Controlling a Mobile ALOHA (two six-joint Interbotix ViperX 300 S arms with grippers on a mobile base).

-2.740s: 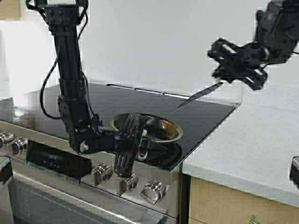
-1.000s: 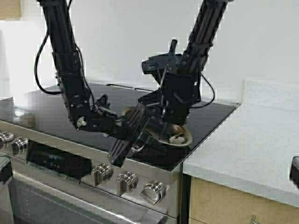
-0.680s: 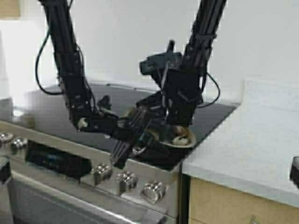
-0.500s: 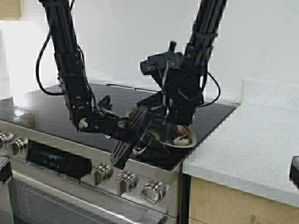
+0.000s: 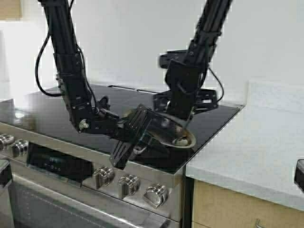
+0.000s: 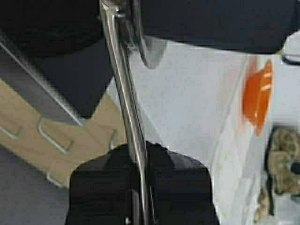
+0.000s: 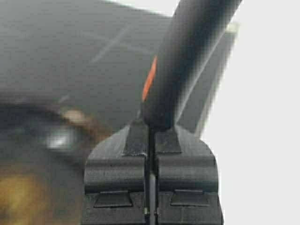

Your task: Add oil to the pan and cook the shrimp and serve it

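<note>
The pan (image 5: 176, 135) is tilted above the black glass cooktop (image 5: 61, 107) near its front right corner, its far rim dipping toward the white tabletop (image 5: 247, 152) beside the stove. The left gripper (image 5: 135, 137) holds it by the metal handle (image 6: 129, 122), jaws clamped tight on the thin steel bar (the left wrist view shows the bar running straight between the two black pads). The shrimp (image 5: 181, 140) lies in the low side of the pan, a small pale curl against the browned inside.

The right gripper (image 5: 178, 114) hangs just over the pan from behind, its jaws closed on a dark, rod-like utensil handle (image 7: 187, 61) with a small orange mark on it; its working end is hidden. In the left wrist view an orange bowl (image 6: 258, 96) rests on the white tabletop, well away from the pan.

Silver knobs (image 5: 129, 183) line the stove front below.
</note>
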